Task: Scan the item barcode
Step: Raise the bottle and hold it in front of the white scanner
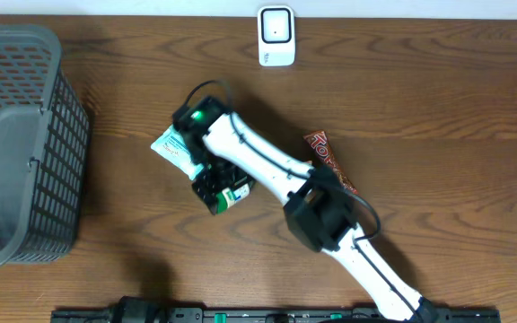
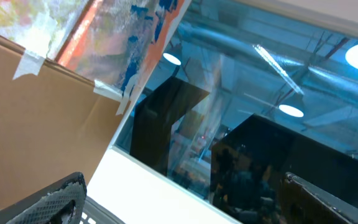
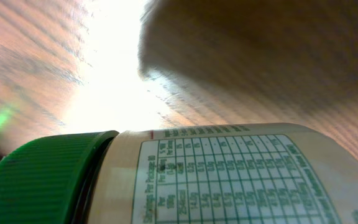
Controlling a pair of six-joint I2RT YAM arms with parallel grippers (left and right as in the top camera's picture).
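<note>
The right hand (image 1: pixel 214 186) sits over the green-capped bottle (image 1: pixel 235 195), which lies on its side on the wooden surface (image 1: pixel 420 90), just beside a teal packet (image 1: pixel 170 146). The hand is clenched on it. The white scanner (image 1: pixel 276 36) stands well apart at the far edge. The left hand (image 2: pixel 188 208) is released, spread wide.

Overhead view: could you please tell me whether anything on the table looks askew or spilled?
The green-capped bottle lies on its side at the right gripper, not upright. The red snack wrapper sits partly under the arm. Nothing looks spilled.
</note>
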